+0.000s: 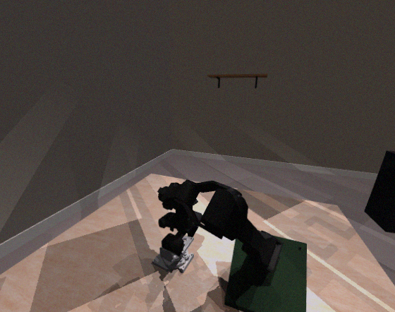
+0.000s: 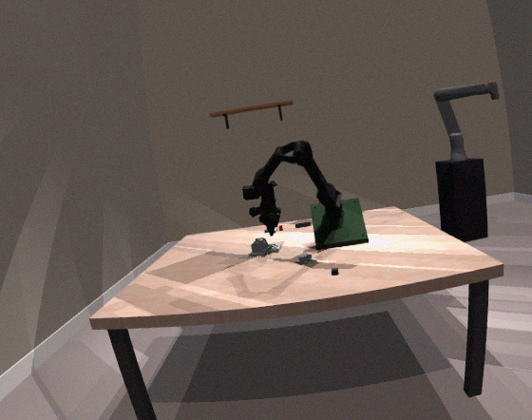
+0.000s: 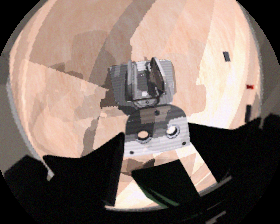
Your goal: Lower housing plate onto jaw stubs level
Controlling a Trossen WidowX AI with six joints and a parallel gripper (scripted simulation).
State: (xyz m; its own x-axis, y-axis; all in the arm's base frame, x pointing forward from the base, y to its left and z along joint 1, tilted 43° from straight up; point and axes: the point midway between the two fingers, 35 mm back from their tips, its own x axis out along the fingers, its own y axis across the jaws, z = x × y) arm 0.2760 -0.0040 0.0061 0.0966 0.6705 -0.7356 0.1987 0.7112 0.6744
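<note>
The grey housing plate (image 3: pixel 157 142) has two round holes and is held between the fingers of my gripper (image 3: pixel 153 131) (image 2: pixel 272 233). In the wrist view it lies just below the fixture in the picture. The fixture's grey base (image 3: pixel 119 90) rests on the table, with a left jaw (image 3: pixel 131 80) and a right jaw (image 3: pixel 157 77) standing up from it. The fixture (image 2: pixel 259 246) is below my gripper in the exterior view, with a gap between them. Pins and stubs are too small to make out.
A green board (image 1: pixel 290 282) (image 2: pixel 345 220) (image 3: pixel 166 181) lies under the arm's base. A small grey part (image 2: pixel 305 258) and a black cube (image 2: pixel 334 271) lie at the near side. A red block (image 2: pixel 280 228) (image 3: pixel 249 87) and a dark bar (image 2: pixel 303 224) lie behind.
</note>
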